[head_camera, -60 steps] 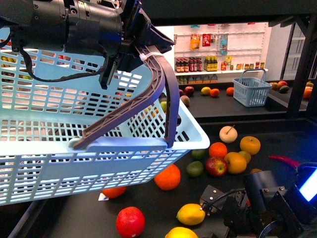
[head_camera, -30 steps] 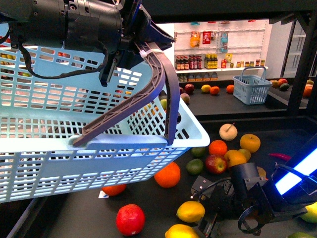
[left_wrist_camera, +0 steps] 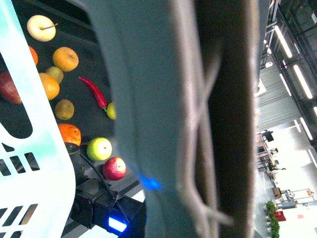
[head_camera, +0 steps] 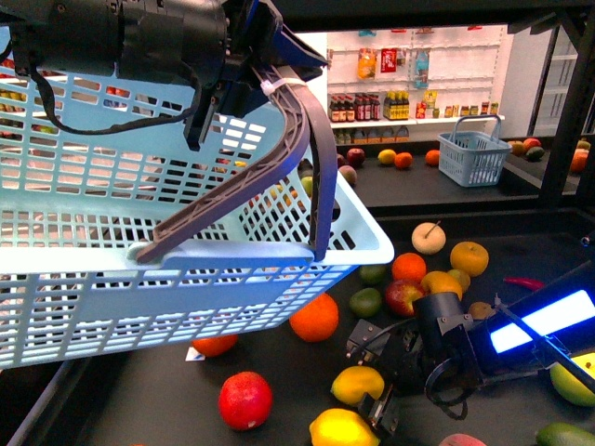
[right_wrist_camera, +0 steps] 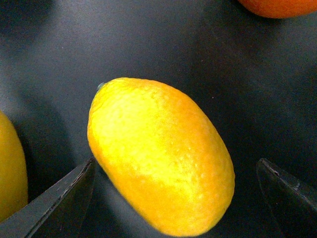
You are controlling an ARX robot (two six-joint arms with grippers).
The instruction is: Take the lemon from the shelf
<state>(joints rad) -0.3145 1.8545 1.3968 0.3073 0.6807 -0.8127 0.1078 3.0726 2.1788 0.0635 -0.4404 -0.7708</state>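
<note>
The lemon (head_camera: 356, 384) is a bright yellow oval lying on the black shelf tray (head_camera: 279, 372), at the front. My right gripper (head_camera: 374, 379) stands open right at it. In the right wrist view the lemon (right_wrist_camera: 161, 153) fills the middle, with one dark finger (right_wrist_camera: 59, 198) on each side of it and neither touching it. My left gripper (head_camera: 246, 70) is high at the upper left, shut on the grey-brown basket handle (head_camera: 288, 158) of a pale blue basket (head_camera: 139, 260). That handle (left_wrist_camera: 228, 119) fills most of the left wrist view.
A second yellow fruit (head_camera: 342, 429) lies just in front of the lemon. A red fruit (head_camera: 245, 400) and an orange (head_camera: 314, 318) lie to its left. Several apples and oranges cluster around (head_camera: 437, 279). A small blue basket (head_camera: 472, 156) stands on the far tray.
My right arm has swung left and a little back across the tray, bringing its open fingers up to the lemon. The held basket has hardly moved.
</note>
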